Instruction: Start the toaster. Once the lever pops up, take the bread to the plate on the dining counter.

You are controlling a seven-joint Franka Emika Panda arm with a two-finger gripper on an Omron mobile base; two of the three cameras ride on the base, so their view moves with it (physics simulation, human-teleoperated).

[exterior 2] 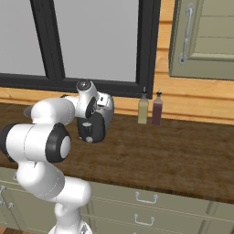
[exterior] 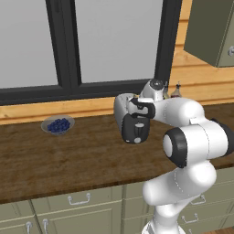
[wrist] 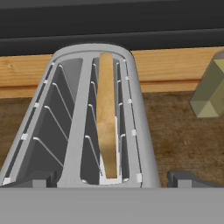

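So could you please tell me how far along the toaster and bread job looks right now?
Done: the bread stands in the right-hand slot of the toaster in the hand view. Whether the lever has been pressed cannot be told.

In hand: the open gripper hovers just above the slots, holding nothing.

Left: lifting the slice out and carrying it to the plate on the dining counter.
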